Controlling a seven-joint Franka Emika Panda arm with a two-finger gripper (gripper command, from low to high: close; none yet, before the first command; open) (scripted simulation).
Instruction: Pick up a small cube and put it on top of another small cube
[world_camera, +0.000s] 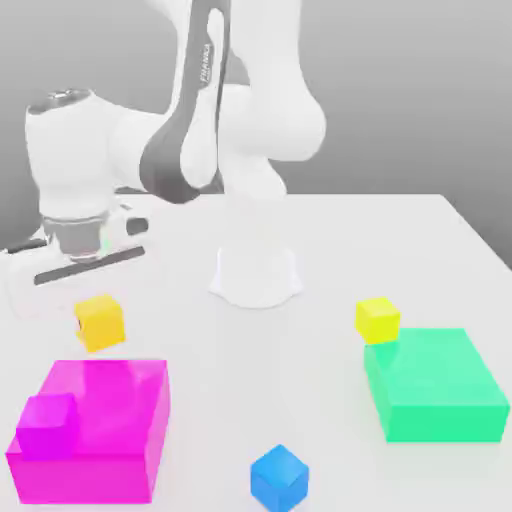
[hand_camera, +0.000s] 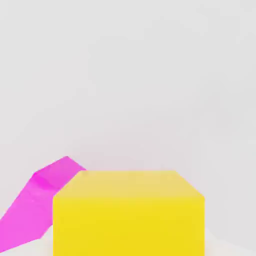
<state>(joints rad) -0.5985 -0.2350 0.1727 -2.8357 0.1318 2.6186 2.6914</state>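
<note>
Pincer (world_camera: 98, 300) clenched on amber cube (world_camera: 100, 322) — fingers blurred; magenta block (hand_camera: 30, 210) cut off.

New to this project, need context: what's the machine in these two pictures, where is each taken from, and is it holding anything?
It's a simulated white robot arm standing on a white table. Its claw is shut. The exterior view comes from a camera off the arm, the hand view from one on the hand. On the table lie a big magenta block, a small magenta cube on top of it, a big green block, a small lemon-yellow cube on top of that, and a small blue cube. The small amber cube sits right under the claw and looms close in the hand view, so it looks gripped.
</note>
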